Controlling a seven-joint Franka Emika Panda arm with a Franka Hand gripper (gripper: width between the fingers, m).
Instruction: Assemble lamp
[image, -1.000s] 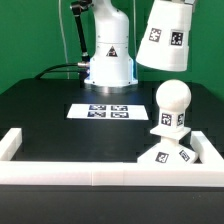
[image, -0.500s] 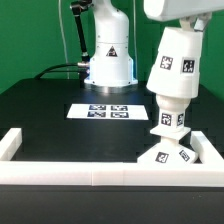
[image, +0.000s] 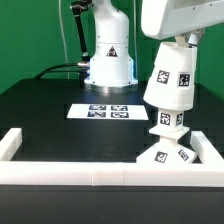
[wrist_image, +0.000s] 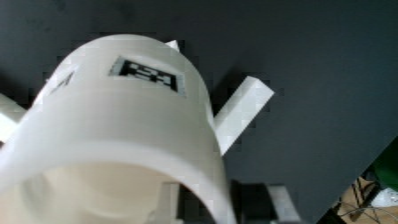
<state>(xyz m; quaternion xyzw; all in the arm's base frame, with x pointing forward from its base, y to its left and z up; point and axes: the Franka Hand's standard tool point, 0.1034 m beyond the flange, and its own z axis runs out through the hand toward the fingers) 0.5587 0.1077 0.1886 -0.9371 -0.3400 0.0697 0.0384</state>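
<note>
Gripper (image: 178, 38) mostly cut off by the upper edge in the exterior view, fingers visible below the wrist housing, reaching down into the shade's narrow top; closed on the shade (image: 171, 76) by the look of it, the shade hanging tilted from it, wide mouth downward. Exact finger spread impossible to make out; in the wrist view two fingers low in the picture, one on each side of the wall of the shade (wrist_image: 125, 130), which fills much of that picture's left half. Bulb (image: 170, 120) largely swallowed by the shade's mouth, only its tagged neck showing below the rim. Base (image: 168, 156) directly beneath, in the corner of the white rail (image: 60, 170) at the exterior view's right, partly cut off by the rail's front edge. Shade straight below the gripper, lower rim around the bulb; whether rim and bulb touch, not clear. Marker board (image: 105, 111) flat on the black table (image: 40, 115), well apart toward the exterior view's left.
</note>
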